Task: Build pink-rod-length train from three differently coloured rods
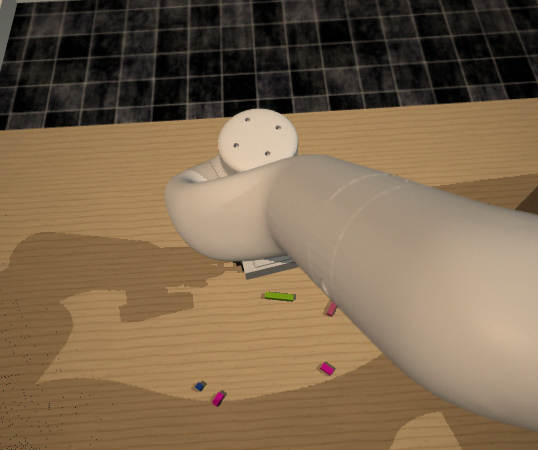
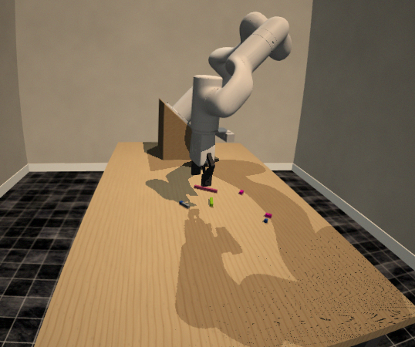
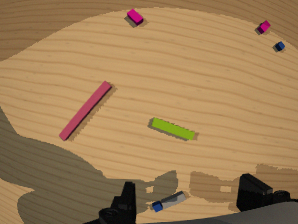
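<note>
The gripper (image 3: 189, 212) hangs above the wooden bench (image 2: 130, 250) with its two black fingers spread wide and nothing between them. In the wrist view, a small grey rod with a blue rod at one end (image 3: 168, 201) lies flat on the bench between the fingers' tips, in shadow; whether the two pieces touch cannot be told. Just beyond it lies the lime-green rod (image 3: 172, 128), flat and slightly tilted. Off to one side of that, well apart, the long pink rod (image 3: 85, 110) lies flat at a diagonal. Further out, a short magenta rod (image 3: 135, 16) rests alone. At the far edge, another short magenta rod (image 3: 264, 27) sits near a tiny blue rod (image 3: 280, 46), the two apart.
</note>
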Tool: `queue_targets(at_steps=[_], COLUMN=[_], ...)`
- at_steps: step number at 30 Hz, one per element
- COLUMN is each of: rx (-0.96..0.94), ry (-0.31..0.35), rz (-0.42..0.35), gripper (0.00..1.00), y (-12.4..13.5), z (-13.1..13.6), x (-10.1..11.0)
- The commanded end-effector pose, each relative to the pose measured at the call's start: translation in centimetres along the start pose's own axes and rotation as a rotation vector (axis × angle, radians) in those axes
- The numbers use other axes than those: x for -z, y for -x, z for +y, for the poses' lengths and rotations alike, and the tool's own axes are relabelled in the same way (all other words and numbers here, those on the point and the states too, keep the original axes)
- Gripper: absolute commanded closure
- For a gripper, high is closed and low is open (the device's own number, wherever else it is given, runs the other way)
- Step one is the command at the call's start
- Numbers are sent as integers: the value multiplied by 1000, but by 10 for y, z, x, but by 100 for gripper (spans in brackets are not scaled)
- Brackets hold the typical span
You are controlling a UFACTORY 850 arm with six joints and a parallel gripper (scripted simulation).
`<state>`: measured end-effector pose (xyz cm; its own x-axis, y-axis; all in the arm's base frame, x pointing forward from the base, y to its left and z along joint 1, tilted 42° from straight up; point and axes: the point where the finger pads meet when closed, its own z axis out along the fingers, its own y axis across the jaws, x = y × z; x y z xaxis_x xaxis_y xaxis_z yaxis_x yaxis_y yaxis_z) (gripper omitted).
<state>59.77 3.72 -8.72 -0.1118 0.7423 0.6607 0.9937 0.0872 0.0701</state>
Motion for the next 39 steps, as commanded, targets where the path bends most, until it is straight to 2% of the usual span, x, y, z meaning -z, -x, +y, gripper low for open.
queue_targets(at_steps=[1, 9, 11, 13, 26, 28, 31, 39], rx=[167, 399, 399, 509, 875, 875, 1005, 1183], ry=[19, 18, 18, 18, 17, 17, 17, 16], rz=[0, -2, -2, -3, -7, -7, -8, -10], gripper=[0, 0, 0, 0, 0, 0, 0, 0], y=[-6, -15, -15, -19, -33, -33, -38, -45], z=[1, 0, 0, 0, -1, -1, -2, -3], x=[-1, -3, -3, -4, -8, -8, -9, -11])
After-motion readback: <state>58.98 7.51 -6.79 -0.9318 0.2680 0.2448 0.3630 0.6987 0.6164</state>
